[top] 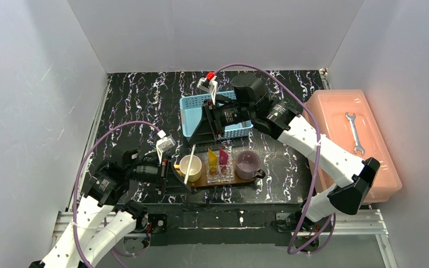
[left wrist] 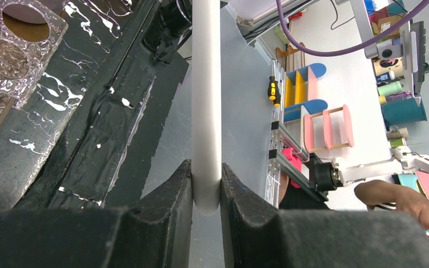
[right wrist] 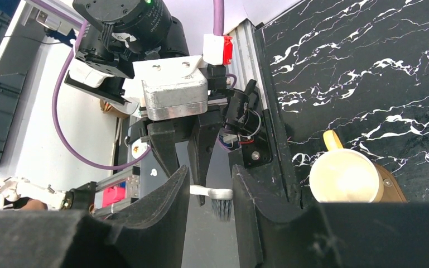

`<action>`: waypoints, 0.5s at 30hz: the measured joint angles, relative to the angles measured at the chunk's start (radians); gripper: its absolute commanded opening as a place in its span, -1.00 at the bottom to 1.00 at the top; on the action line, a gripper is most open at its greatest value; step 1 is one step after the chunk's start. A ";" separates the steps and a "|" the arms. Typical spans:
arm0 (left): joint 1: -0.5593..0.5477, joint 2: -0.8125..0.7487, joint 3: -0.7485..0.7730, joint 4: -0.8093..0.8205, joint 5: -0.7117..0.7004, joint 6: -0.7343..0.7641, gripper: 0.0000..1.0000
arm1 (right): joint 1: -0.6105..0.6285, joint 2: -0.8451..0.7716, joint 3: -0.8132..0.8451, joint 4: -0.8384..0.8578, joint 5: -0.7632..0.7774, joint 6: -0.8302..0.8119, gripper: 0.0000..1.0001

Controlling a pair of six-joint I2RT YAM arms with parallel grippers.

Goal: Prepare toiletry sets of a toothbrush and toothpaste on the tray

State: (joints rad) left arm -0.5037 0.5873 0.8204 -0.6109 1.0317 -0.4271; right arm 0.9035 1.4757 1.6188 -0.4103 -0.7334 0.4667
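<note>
Top external first: can see the tray (top: 203,180) at the near edge of the counter (top: 139,100), carrying a cream cup (top: 190,166), a clear holder (top: 221,174) with the yellow toothpaste (top: 212,159) and pink toothpaste (top: 223,156) standing inside, plus a purple cup (top: 247,163). Also spotting the toothbrush (top: 189,164) slanted over the cream cup, with the left pincer (top: 179,180) at its lower end and the right pincer (top: 194,143) at its upper end.

Left wrist: clamped tight on the toothbrush (left wrist: 206,111), pinching the white handle right near its butt end.

Right wrist: partway apart, straddling the toothbrush (right wrist: 217,193) at the bristle end. Can't tell if the pads actually squeeze it. Cream cup off to the right.
</note>
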 measured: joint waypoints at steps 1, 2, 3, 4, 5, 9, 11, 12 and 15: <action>0.000 0.000 0.000 0.000 -0.001 0.001 -1.00 | 0.000 0.000 -0.001 0.001 0.000 0.000 -0.23; 0.000 0.000 0.001 0.000 -0.002 0.001 -1.00 | 0.000 0.000 -0.003 0.002 -0.002 0.000 -0.25; -0.001 0.000 0.002 -0.001 -0.003 0.002 -1.00 | 0.000 0.000 -0.008 0.002 -0.003 0.000 -0.27; -0.001 0.000 0.004 -0.002 -0.003 0.002 -1.00 | 0.000 0.000 -0.013 0.002 -0.003 0.000 -0.29; -0.001 0.000 0.007 -0.002 -0.004 0.003 -1.00 | 0.000 0.000 -0.016 0.000 -0.003 0.000 -0.31; -0.001 0.000 0.013 -0.005 -0.006 0.007 -1.00 | 0.000 0.000 -0.021 -0.001 -0.004 0.001 -0.41; -0.001 0.000 0.013 -0.007 -0.008 0.008 -1.00 | 0.000 0.000 -0.021 0.000 -0.007 0.001 -0.51; -0.001 0.000 0.013 -0.009 -0.010 0.008 -1.00 | 0.000 0.000 -0.021 0.000 -0.008 0.001 -0.59; -0.002 0.000 0.013 -0.015 -0.016 0.013 -1.00 | 0.000 -0.001 -0.023 0.003 -0.019 0.011 -0.94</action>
State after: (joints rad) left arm -0.5060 0.5877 0.8333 -0.6258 1.0157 -0.4141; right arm 0.9035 1.4750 1.5959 -0.4076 -0.7521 0.4782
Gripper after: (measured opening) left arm 0.183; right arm 0.201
